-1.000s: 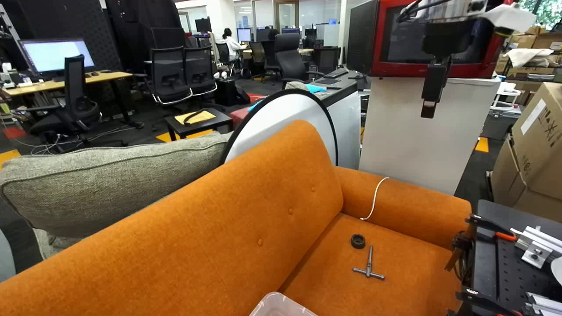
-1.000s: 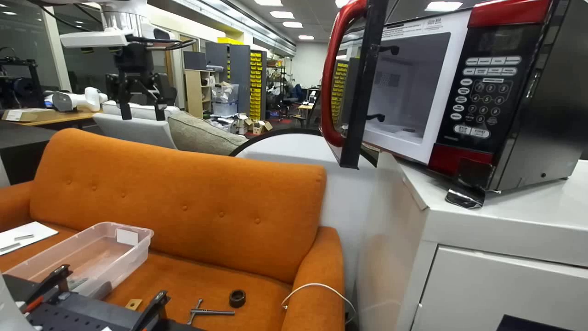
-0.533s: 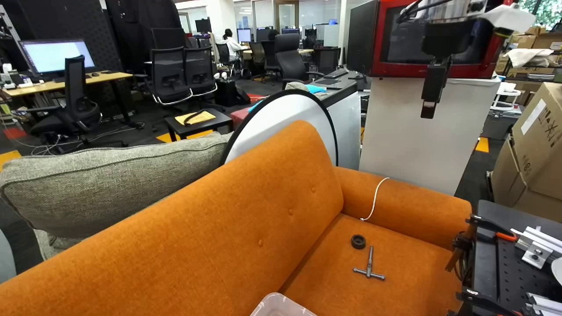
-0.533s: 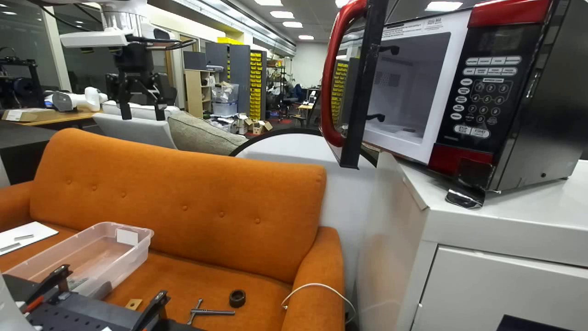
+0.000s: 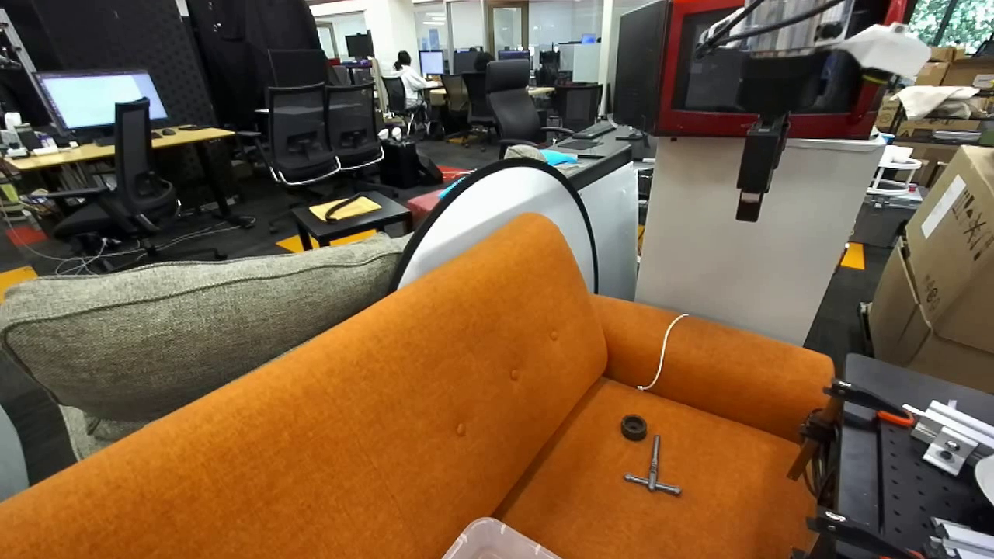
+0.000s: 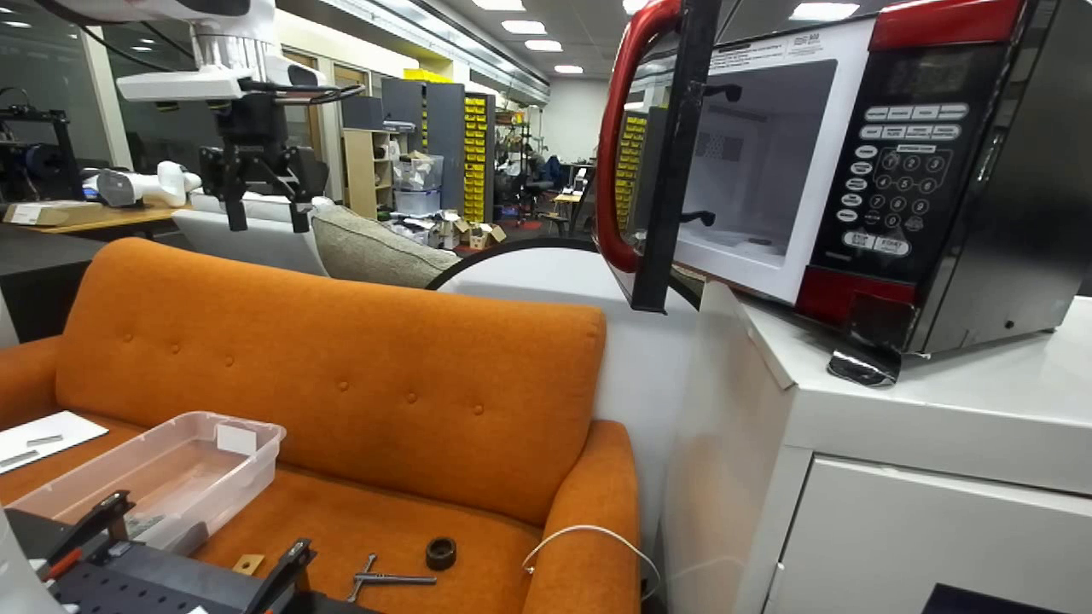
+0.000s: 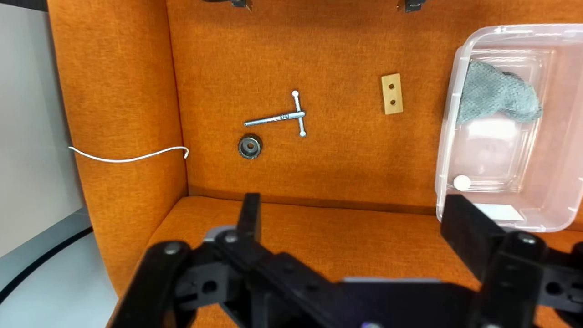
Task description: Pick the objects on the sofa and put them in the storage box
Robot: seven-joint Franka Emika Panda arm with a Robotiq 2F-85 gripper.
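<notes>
Hanging high above the orange sofa [image 6: 341, 367], the jaws are spread wide! Down on the seat [image 7: 346, 159], a T-shaped tool [image 7: 273, 119] lies just beside a round black piece [image 7: 249, 146], a tan block [image 7: 392, 94] sits between that tool and the storage box [image 7: 492, 155], grey cloth [image 7: 498, 93] slumped inside. White cord [image 7: 127, 160] drapes the armrest [image 7: 118, 91]!

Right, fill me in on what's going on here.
A white robot arm holds its black two-fingered pincer open and empty above the orange fabric sofa. The silver T-shaped metal tool, black round piece and tan rectangular two-holed block lie on the sofa, not yet in the clear plastic box, which already holds a grey-green cloth and a small white disc.
</notes>
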